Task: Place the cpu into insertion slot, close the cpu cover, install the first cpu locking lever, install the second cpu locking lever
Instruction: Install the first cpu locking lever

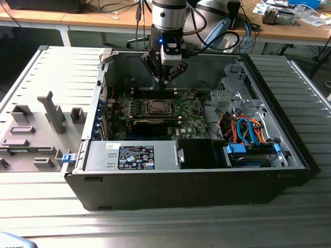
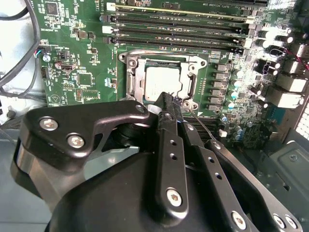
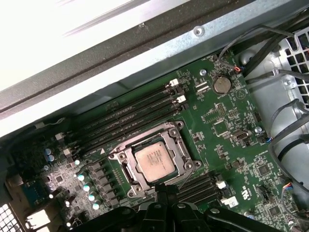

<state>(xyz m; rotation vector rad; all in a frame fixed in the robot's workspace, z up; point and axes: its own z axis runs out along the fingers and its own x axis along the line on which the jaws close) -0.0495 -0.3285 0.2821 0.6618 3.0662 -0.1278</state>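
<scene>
Cpu (image 3: 153, 163) seated in insertion slot (image 3: 126, 170), cpu cover (image 3: 179, 144) down around it. Claw (image 2: 169, 104) just beside socket edge, shut, holding nothing. Risk: slipping off thin lever, scraping mobo (image 2: 77, 58).

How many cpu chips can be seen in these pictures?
1. The cpu sits on the green board, framed by the cpu cover, close to the gripper tip. More may be hidden.

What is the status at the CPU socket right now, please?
Gripper shut, empty, poised at socket edge. Cpu seated in insertion slot, cpu cover down around it. Nothing in the way.
</scene>
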